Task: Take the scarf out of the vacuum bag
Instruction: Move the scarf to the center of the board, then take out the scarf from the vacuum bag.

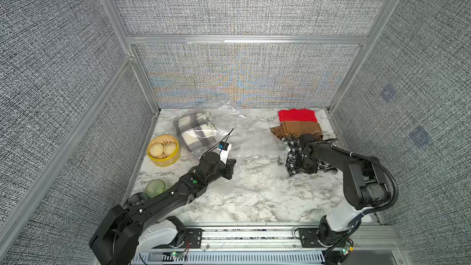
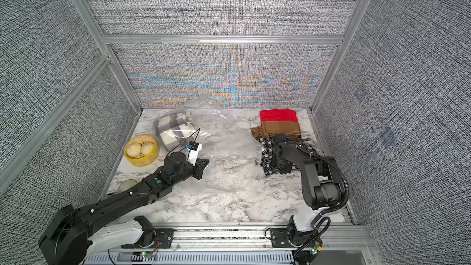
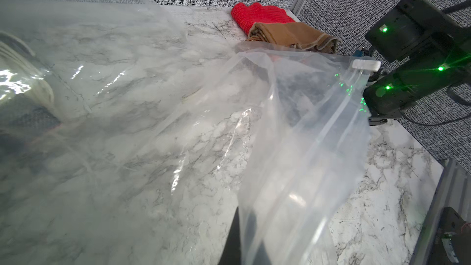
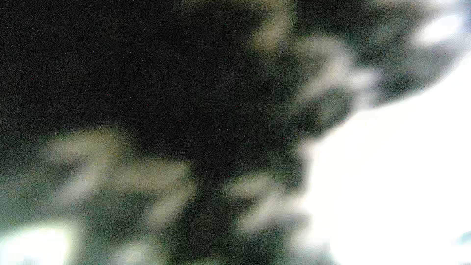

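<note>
The clear vacuum bag [image 1: 254, 146] [image 3: 293, 136] lies spread over the marble table from the back left to the right. My left gripper [image 1: 230, 166] [image 2: 204, 165] [image 3: 242, 246] is shut on the bag's near edge, and the film hangs down from its jaws. A black-and-white scarf [image 1: 293, 149] [image 2: 266, 151] lies bunched at the bag's right end. My right gripper [image 1: 304, 165] [image 2: 279, 166] is pressed down into it, fingers buried in the fabric. Blurred dark-and-pale cloth [image 4: 229, 123] fills the right wrist view. A grey-and-cream plaid scarf [image 1: 196, 128] [image 3: 20, 85] sits under plastic at the back left.
A folded red scarf [image 1: 297, 115] and a brown one [image 1: 302, 128] lie at the back right by the wall. A yellow steamer with buns [image 1: 164, 150] and a green glass [image 1: 155, 188] stand along the left edge. The bag's white slider [image 3: 366, 64] is near the right arm.
</note>
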Robot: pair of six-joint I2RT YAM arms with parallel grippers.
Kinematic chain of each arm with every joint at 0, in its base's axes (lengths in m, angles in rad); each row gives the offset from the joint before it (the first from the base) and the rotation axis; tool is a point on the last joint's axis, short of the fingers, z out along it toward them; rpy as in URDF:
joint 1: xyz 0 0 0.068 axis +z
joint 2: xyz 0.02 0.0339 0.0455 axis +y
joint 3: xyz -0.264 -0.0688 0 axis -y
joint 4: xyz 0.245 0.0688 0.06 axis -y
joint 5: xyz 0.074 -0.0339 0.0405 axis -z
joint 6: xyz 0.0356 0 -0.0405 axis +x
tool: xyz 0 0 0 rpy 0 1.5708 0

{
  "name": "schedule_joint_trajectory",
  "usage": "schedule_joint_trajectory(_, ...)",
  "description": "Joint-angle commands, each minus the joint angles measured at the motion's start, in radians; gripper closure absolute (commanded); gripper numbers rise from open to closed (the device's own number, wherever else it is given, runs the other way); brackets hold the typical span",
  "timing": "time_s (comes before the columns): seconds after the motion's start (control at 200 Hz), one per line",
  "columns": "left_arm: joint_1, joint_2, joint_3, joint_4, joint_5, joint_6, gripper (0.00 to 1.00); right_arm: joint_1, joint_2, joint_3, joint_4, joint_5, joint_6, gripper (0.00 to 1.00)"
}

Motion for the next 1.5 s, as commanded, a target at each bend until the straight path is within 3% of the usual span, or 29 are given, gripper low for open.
schedule_joint_trajectory(0.0,0.000,-0.010,-0.005,0.026,0.015,-0.002,1.00,-0.002,0.017,0.035,0.027,0.046,-0.015,0.69)
schedule_joint_trajectory(0.08,0.000,-0.013,-0.008,0.025,0.027,-0.006,1.00,0.001,-0.003,0.033,0.025,0.042,-0.008,0.65)
schedule_joint_trajectory(0.2,-0.001,-0.017,-0.018,0.031,0.035,-0.016,1.00,0.032,-0.104,-0.031,0.040,0.063,0.014,0.45)
schedule_joint_trajectory(0.305,0.000,-0.018,-0.029,0.051,0.048,-0.023,1.00,0.090,-0.264,-0.083,0.095,0.104,-0.039,0.34)
schedule_joint_trajectory(0.395,0.000,-0.014,-0.028,0.062,0.062,-0.028,1.00,0.154,-0.399,-0.123,0.118,0.173,-0.042,0.29)
schedule_joint_trajectory(0.62,0.000,-0.015,-0.028,0.069,0.065,-0.038,1.00,0.180,-0.691,-0.261,0.294,0.136,-0.047,0.28)
schedule_joint_trajectory(0.66,0.000,-0.019,-0.029,0.061,0.043,-0.041,1.00,0.182,-0.768,-0.352,0.408,0.084,-0.064,0.25)
schedule_joint_trajectory(0.731,0.000,-0.028,-0.036,0.052,0.014,-0.039,1.00,0.178,-0.872,-0.507,0.646,-0.103,-0.102,0.11)
schedule_joint_trajectory(0.776,-0.001,-0.033,-0.038,0.045,0.002,-0.033,1.00,0.176,-0.907,-0.536,0.665,-0.159,-0.086,0.02)
schedule_joint_trajectory(0.816,-0.001,-0.036,-0.039,0.039,-0.003,-0.031,1.00,0.177,-0.921,-0.525,0.630,-0.187,-0.076,0.01)
schedule_joint_trajectory(0.891,0.000,-0.042,-0.039,0.035,-0.008,-0.028,1.00,0.176,-0.911,-0.477,0.537,-0.223,-0.045,0.01)
schedule_joint_trajectory(0.986,0.000,-0.046,-0.037,0.035,-0.010,-0.022,1.00,0.179,-0.891,-0.422,0.461,-0.355,-0.064,0.02)
schedule_joint_trajectory(1.136,-0.001,-0.038,-0.027,0.027,-0.018,-0.018,1.00,0.206,-0.915,-0.479,0.597,-0.547,-0.009,0.06)
schedule_joint_trajectory(1.211,0.000,-0.028,-0.018,0.029,-0.014,-0.020,1.00,0.259,-0.911,-0.516,0.697,-0.582,0.011,0.09)
schedule_joint_trajectory(1.316,-0.002,-0.018,0.009,0.007,-0.031,-0.027,1.00,0.405,-0.835,-0.533,0.797,-0.534,-0.009,0.31)
schedule_joint_trajectory(1.396,-0.001,-0.002,0.045,-0.027,-0.032,-0.028,1.00,0.529,-0.739,-0.527,0.888,-0.443,-0.028,0.60)
schedule_joint_trajectory(1.491,-0.013,0.008,0.077,-0.036,-0.005,-0.034,1.00,0.651,-0.619,-0.468,0.903,-0.301,-0.074,0.70)
